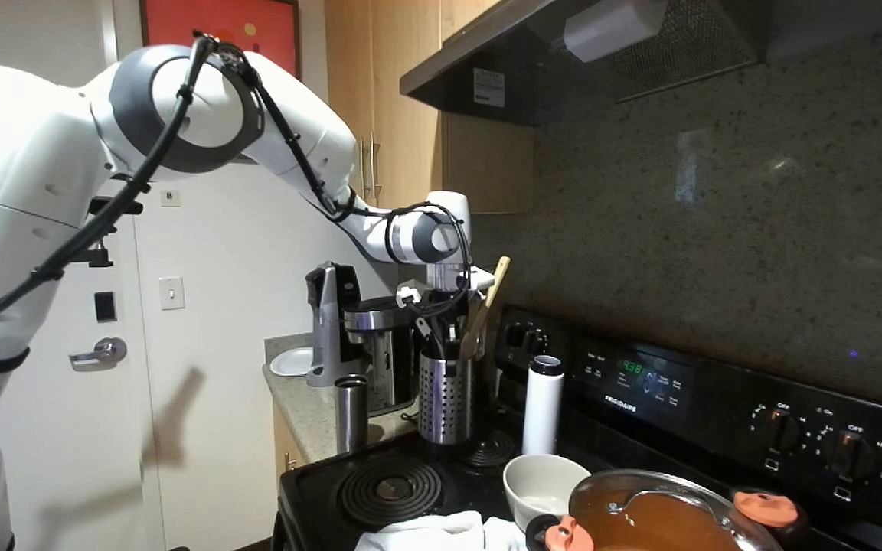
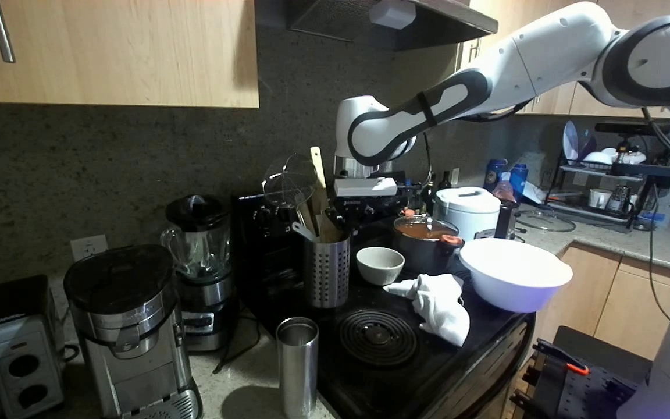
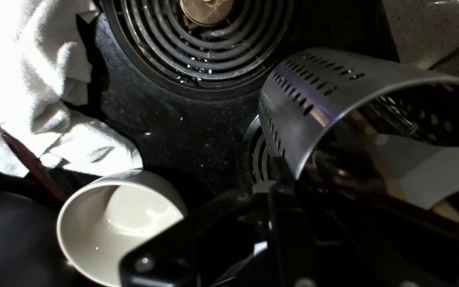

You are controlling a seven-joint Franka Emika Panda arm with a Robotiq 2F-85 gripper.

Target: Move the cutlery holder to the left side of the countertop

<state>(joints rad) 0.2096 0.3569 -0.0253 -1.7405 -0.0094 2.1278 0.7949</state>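
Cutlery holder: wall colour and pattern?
Grey metal; the cutlery holder has rows of small holes in its wall. Best seen in the wrist view.

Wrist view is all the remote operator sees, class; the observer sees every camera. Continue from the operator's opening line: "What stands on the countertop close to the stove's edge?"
Observer: A steel tumbler, upright on the countertop close to the edge of the stove; both exterior views show it.
Operator: My picture crops what is in the cutlery holder. What sticks up out of it?
Observer: A pale wooden handle, rising well above it in both exterior views.
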